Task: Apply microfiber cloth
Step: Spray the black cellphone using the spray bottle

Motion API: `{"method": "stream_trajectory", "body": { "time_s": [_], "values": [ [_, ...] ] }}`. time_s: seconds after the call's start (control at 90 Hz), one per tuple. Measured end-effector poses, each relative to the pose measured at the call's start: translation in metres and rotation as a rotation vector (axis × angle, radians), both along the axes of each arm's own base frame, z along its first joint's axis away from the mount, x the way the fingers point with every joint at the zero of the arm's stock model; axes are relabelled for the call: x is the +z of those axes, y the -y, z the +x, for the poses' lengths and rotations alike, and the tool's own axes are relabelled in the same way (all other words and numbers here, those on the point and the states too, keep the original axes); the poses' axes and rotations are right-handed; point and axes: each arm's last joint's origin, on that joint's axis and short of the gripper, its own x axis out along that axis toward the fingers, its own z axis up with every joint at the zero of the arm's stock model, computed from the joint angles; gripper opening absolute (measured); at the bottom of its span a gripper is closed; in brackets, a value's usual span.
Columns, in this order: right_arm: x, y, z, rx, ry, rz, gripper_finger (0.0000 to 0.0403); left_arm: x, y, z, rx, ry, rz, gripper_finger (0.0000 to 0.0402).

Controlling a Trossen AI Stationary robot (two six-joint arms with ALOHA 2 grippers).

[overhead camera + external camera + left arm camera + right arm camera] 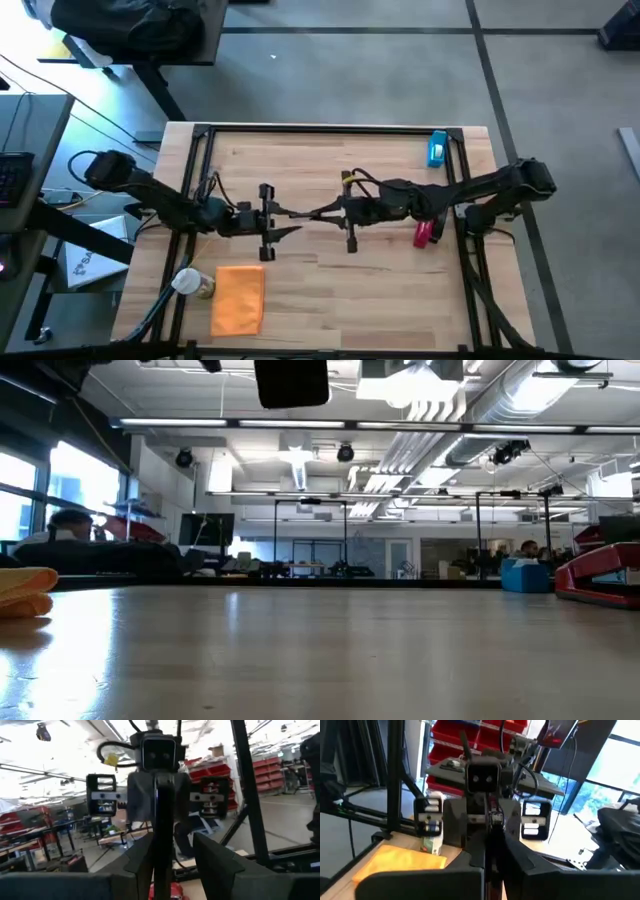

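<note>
The microfiber cloth (pixel 238 298) is left lying flat on the near left part of the wooden table (pixel 340 290), well apart from both grippers and touched by neither. Just beside its far left corner a small bottle with a white cap (pixel 190 283) is seen, standing upright. In the low view only a folded orange edge of the cloth is caught at the far left.

Both arms are stretched toward the middle of the table, so the two grippers are brought nose to nose up in the air. The right gripper (pixel 318 213) is clamped on a thin black phone (pixel 161 835), which is held edge-on. In the right wrist view its fingers (pixel 476 852) are pressed tight against both faces of the phone. The left gripper (pixel 288 222) is placed around the same phone from the other side, but it looks released. In the left wrist view a strip of background is visible between the phone and one finger (pixel 215 865), so no real grip is shown there.

On the right side of the table, a red stapler (pixel 425 233) is parked under the right arm. A blue object (pixel 437 149) is sat near the far right corner. A person is glimpsed in the room behind, at the left of the low view.
</note>
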Motion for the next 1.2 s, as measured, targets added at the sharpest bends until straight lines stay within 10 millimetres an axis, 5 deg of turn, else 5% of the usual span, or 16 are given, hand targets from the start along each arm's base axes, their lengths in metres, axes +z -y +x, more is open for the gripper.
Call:
{"method": "stream_trajectory", "body": {
  "time_s": [0.167,0.367,0.956,1.2],
  "values": [
    [0.001,0.0,0.0,0.001,0.007,0.012,0.0003,-0.003,0.0,0.002,0.007,-0.015,0.0,0.0105],
    [0.001,0.001,0.0,0.0,0.007,0.052,0.0022,-0.004,0.0,0.002,0.015,-0.022,-0.008,0.0015],
    [0.013,0.008,0.004,0.013,-0.061,0.127,0.0029,-0.007,-0.005,0.004,0.019,-0.047,-0.041,0.0009],
    [0.015,0.01,0.004,0.031,-0.049,0.135,0.0082,-0.011,-0.006,0.005,0.012,-0.079,-0.043,0.0009]
  ]
}}
